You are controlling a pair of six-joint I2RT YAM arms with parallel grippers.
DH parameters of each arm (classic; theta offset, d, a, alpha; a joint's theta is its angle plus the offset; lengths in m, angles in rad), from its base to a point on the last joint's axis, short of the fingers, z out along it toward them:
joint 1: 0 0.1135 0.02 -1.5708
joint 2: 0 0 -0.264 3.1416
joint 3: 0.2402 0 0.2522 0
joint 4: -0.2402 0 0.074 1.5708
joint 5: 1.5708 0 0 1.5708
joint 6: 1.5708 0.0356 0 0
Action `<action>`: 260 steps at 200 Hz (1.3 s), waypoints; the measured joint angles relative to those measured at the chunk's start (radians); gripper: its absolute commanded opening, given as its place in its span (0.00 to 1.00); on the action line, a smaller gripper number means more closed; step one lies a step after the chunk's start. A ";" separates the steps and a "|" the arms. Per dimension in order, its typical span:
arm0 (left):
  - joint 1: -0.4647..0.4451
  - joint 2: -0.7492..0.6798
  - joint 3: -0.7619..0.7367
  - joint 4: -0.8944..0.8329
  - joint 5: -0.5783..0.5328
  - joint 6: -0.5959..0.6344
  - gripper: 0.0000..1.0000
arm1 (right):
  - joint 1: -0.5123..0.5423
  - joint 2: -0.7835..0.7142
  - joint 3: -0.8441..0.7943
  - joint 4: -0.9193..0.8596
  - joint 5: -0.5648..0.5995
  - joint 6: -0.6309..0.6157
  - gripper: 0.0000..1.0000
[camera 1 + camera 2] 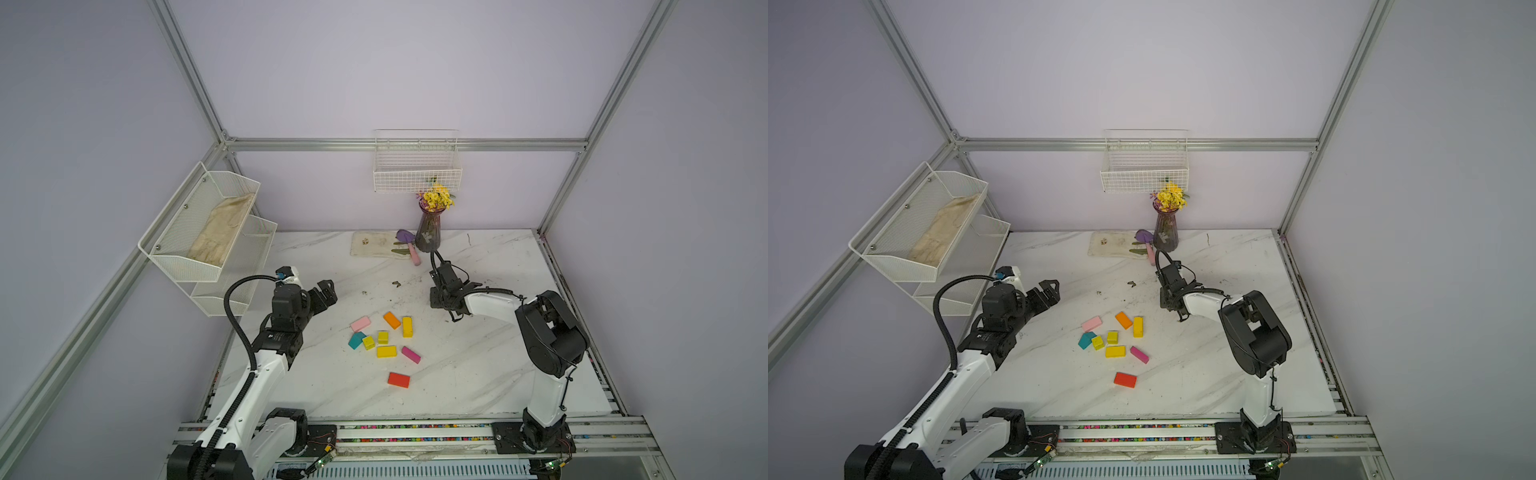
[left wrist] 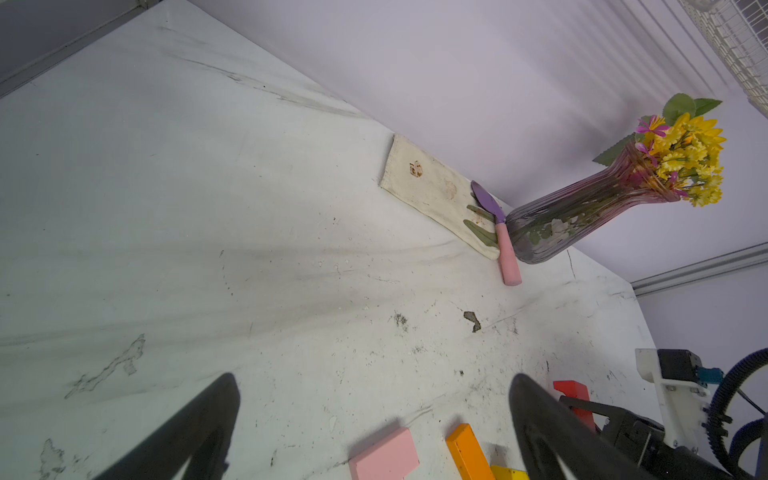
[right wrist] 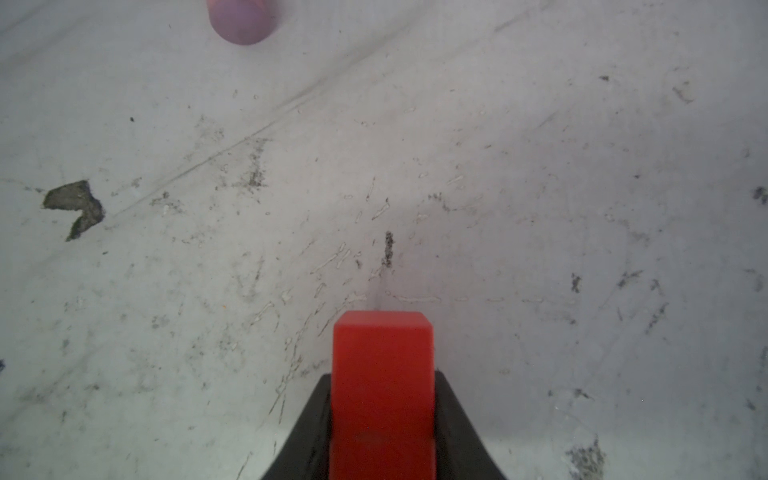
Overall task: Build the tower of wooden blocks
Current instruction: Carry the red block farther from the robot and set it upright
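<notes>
Right claw [image 3: 383, 376] pinches red painted wood block [image 3: 382, 340]: probably light, rigid, slick; hold flat faces. Left claw [image 2: 374, 380] gaping, empty.

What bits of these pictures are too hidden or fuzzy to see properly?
- The red block in the right gripper: part of it runs off the right wrist view's edge, and in both top views the gripper hides it.
- The pink block and the orange block: cut off by the left wrist view's edge.
- The trowel handle: blurred and cut off by the right wrist view's edge.
</notes>
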 measured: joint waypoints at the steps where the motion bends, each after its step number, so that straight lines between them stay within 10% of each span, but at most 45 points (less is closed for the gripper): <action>1: 0.000 0.000 0.000 0.000 0.000 0.000 1.00 | 0.000 0.000 0.000 0.000 -0.001 0.000 0.10; 137: 0.000 0.027 0.000 0.000 0.018 0.000 1.00 | 0.000 0.026 0.001 0.003 -0.038 0.000 0.24; 260: 0.000 0.041 0.000 0.000 0.042 0.000 1.00 | 0.000 0.015 -0.004 0.002 -0.041 -0.003 0.56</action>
